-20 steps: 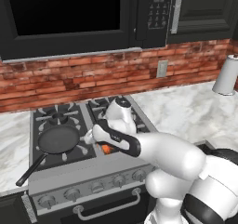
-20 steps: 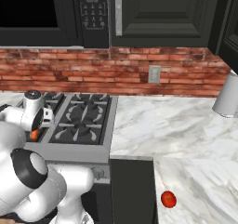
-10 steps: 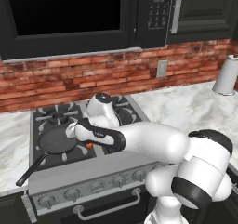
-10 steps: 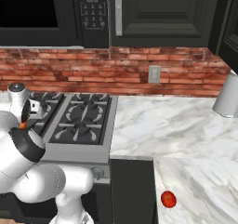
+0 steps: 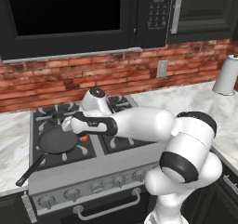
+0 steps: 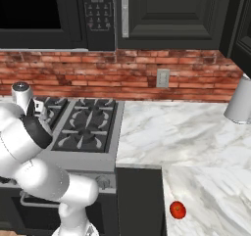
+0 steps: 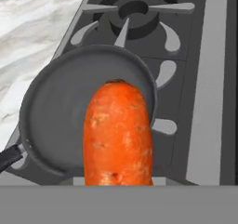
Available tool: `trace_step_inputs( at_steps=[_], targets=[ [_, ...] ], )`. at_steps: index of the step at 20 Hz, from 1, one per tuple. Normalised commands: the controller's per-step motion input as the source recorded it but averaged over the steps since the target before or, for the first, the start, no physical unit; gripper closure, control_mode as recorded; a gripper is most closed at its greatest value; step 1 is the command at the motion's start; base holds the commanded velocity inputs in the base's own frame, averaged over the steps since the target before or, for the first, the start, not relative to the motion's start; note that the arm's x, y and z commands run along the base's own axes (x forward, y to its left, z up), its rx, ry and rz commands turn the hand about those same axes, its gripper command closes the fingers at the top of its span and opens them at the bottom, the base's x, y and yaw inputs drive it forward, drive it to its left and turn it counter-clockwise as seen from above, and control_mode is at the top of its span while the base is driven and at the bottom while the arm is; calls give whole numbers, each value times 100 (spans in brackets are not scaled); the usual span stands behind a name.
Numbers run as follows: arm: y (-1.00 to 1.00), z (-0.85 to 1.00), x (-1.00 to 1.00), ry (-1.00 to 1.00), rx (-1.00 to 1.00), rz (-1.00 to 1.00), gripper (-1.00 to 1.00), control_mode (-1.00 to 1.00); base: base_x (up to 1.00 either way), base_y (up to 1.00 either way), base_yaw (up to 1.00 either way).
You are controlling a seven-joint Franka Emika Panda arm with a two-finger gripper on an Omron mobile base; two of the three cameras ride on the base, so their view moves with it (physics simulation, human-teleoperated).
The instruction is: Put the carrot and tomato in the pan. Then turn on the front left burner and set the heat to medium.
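pan (image 7: 60,125) sits on the front left burner (image 5: 58,144), directly below and just left of the end effector (image 5: 80,135), handle toward the stove's front-left corner. end effector is clamped on the carrot (image 7: 118,135), long axis pointing over the pan's right rim. tomato (image 6: 177,210) is well apart on the right desk (image 6: 196,137).

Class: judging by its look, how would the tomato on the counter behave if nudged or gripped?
The tomato is round, so a nudge would probably set it rolling on the flat marble counter. Its glossy skin suggests it might slip between fingers.
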Motion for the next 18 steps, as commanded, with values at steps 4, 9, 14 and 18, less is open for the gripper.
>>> trace_step_inputs(
  at_steps=[4,9,14,18],
  targets=[
    [31,-5,32,0,0,0,100,-100,0,0,0],
    [45,-1,31,0,0,0,100,-100,0,0,0],
    [34,-11,14,0,0,0,100,-100,0,0,0],
    [21,-22,7,0,-1,0,100,-100,0,0,0]
  ],
)
